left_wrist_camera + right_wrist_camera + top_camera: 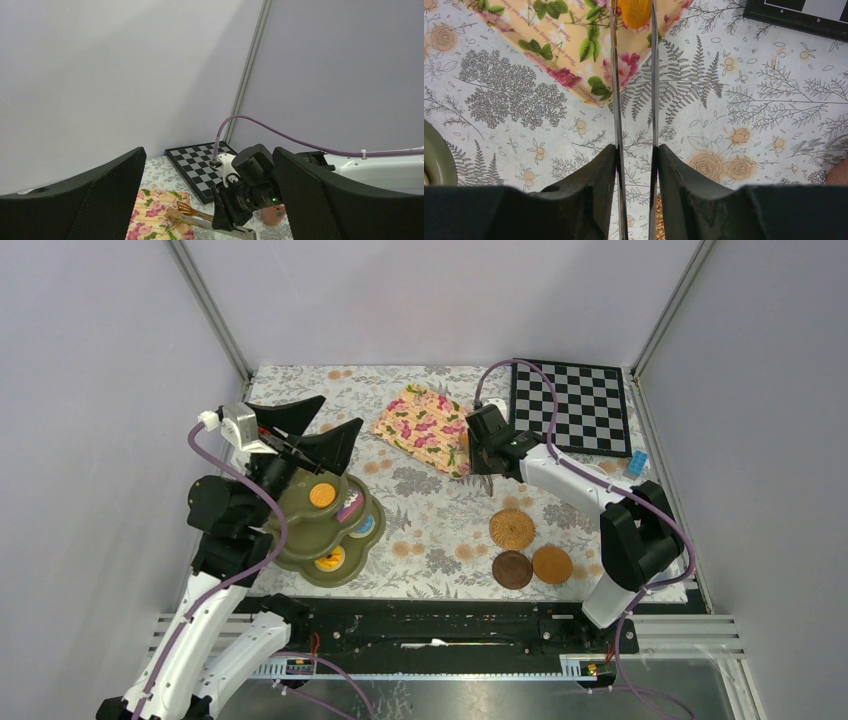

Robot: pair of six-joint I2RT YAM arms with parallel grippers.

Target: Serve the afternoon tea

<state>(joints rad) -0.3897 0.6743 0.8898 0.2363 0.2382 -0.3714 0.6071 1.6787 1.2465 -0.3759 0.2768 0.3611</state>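
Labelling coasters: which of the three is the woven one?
The pale coaster at the back of the trio, with a visible weave; the dark brown coaster and tan coaster in front look smooth.

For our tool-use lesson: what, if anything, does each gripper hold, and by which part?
The right gripper clamps the metal tongs across both arms, partway along them. The left gripper is open and holds nothing.
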